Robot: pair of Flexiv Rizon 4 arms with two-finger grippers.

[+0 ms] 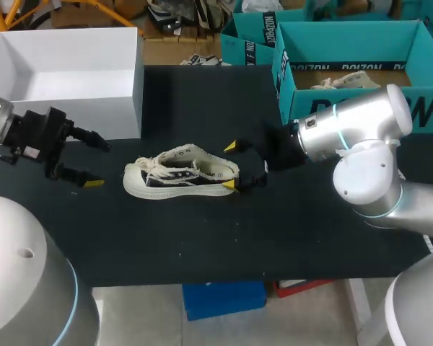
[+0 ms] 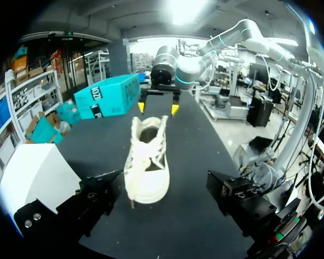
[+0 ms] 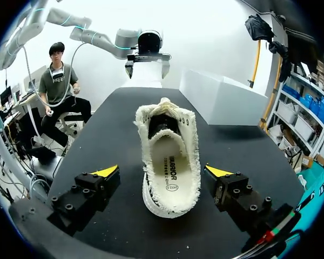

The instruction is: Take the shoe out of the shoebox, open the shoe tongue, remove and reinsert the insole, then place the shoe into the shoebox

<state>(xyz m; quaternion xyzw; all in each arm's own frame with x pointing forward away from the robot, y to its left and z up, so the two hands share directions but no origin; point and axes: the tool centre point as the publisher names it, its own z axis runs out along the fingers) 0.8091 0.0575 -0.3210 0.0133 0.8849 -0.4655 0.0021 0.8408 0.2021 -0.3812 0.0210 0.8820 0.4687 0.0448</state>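
A cream low-top sneaker with frayed edges and dark side panels stands on the black desk, its insole inside. The right tool is released, straddling the heel without touching. The left tool is released near the toe.

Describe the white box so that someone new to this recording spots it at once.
On the black table, look to the back left corner, beyond the toe of the shoe. The white box stands there, open at the top. It alone is plain white; the teal boxes stand at the back right.
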